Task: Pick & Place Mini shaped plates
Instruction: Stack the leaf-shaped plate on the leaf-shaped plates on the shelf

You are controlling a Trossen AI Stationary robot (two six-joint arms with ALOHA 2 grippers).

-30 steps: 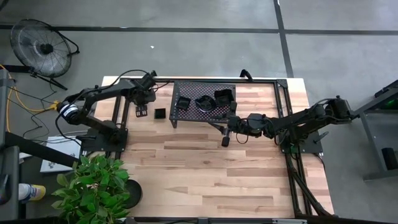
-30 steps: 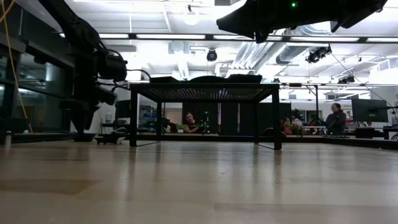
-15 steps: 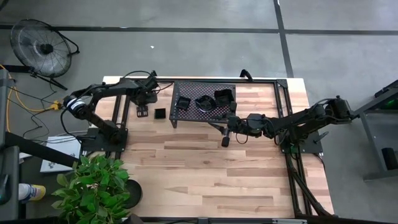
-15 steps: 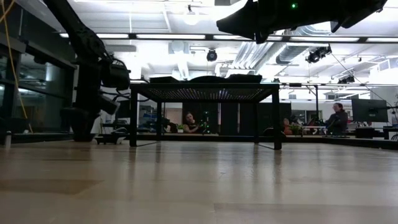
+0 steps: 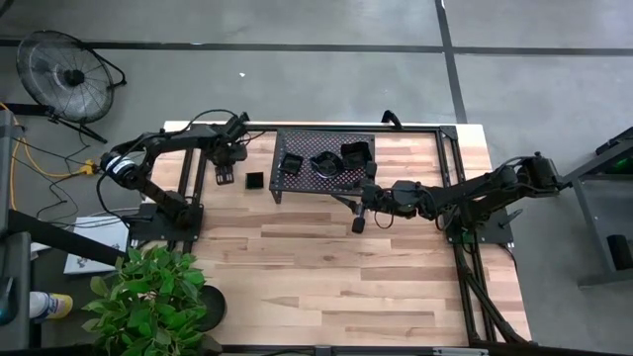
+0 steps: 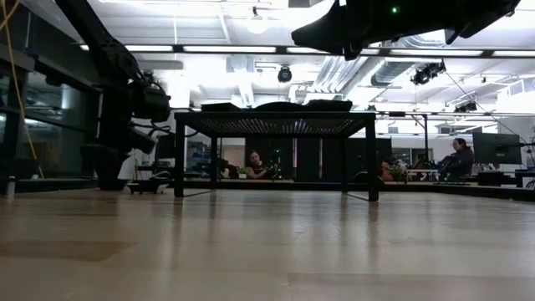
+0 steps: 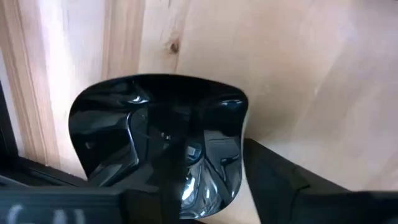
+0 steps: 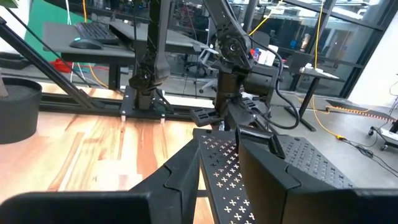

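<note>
The left arm reaches over the table's far left edge, its left gripper [image 5: 226, 158] pointing down with fingers closing round a plate [image 7: 158, 140] on the table [image 5: 326, 267]. The right arm stretches low beside the rack [image 5: 325, 160]; its right gripper [image 5: 362, 203] is empty, three plates lying on the rack beyond.

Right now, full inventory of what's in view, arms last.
Mesh rack: 1, black, back centre of table.
Plates on rack: 3, glossy black, on top.
Plates on table: 2, black, left of rack.
Plate at left gripper: 1, glossy black, on the wood.
Table: 1, light wood.
Plant: 1, green, front-left.
Fan: 1, dark, on floor.
Left gripper: at plate, back-left.
Right gripper: in front of rack.
</note>
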